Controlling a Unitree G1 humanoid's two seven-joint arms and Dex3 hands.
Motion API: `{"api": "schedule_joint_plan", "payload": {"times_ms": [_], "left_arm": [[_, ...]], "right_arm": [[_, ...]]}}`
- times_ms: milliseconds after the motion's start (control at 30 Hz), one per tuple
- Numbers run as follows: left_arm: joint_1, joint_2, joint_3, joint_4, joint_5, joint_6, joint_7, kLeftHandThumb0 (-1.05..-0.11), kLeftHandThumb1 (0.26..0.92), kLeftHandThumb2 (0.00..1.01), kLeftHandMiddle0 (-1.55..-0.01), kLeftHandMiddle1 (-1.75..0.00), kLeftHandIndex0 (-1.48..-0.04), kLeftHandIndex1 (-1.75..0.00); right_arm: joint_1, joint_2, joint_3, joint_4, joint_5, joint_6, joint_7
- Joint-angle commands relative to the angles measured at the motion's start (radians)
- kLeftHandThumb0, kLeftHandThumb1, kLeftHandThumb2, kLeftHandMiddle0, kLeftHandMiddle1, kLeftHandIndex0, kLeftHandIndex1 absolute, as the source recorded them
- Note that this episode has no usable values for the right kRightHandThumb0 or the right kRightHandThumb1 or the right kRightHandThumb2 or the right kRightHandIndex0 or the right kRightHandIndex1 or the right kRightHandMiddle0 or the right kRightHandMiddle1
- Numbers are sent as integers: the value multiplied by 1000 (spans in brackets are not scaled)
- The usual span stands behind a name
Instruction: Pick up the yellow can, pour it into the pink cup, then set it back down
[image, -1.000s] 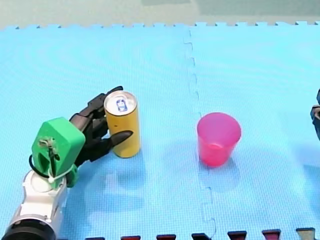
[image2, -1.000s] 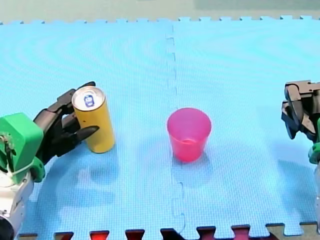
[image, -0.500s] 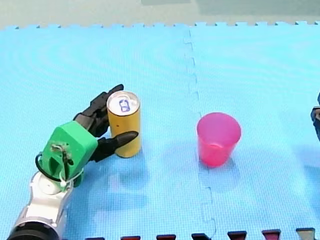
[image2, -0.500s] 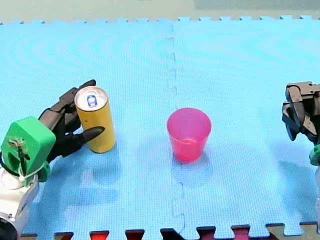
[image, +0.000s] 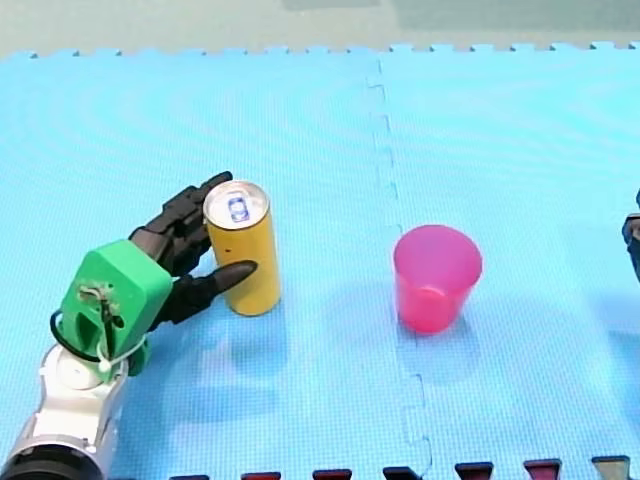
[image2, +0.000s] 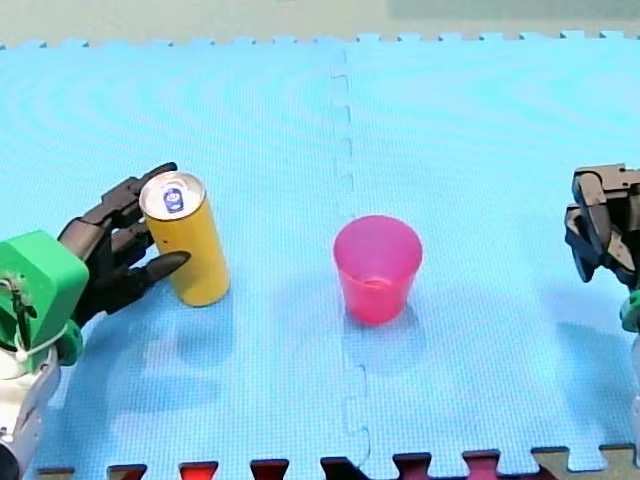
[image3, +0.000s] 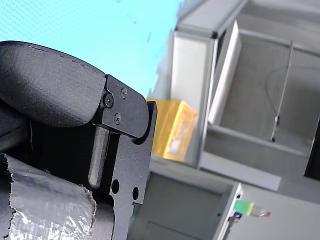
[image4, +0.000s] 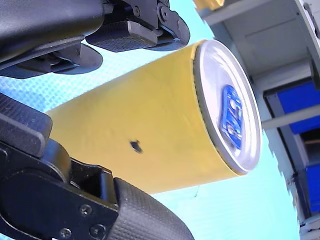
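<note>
Newly tilted, cylindrical yellow can in left robot hand.

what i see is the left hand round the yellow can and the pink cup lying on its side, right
Not quite: the pink cup stands upright, mouth up, in the head views. The left hand is around the yellow can.

The can is smooth matt-yellow metal with a shiny lid; the cup is glossy pink plastic; the mat is textured foam.
</note>
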Motion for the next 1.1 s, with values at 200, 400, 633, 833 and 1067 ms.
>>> {"api": "schedule_joint_plan", "payload": {"times_ms": [200, 400, 633, 833, 1067], "left_arm": [[6, 9, 27, -3, -40, 13, -40, -1015, 861, 8, -359, -8, -315, -4], [11, 7, 57, -17, -93, 49, -93, -1014, 867, 4, -359, -4, -318, -2], [17, 6, 59, -30, -99, 61, -105, -1022, 862, 0, -350, 0, -318, -1], [23, 7, 40, -37, -58, 38, -59, -1022, 864, 1, -347, 0, -320, -1], [38, 1, 10, -57, 0, 8, 13, -1015, 850, -1, -341, 0, -314, 0]], "right_arm": [[-3, -8, -2, -5, 3, 4, 1], [-9, -11, 0, -6, 0, 13, -3], [-13, -13, 3, -5, -6, 16, -13], [-13, -15, 5, -5, -12, 15, -21], [-7, -14, 6, -6, -10, 11, -22]]}}
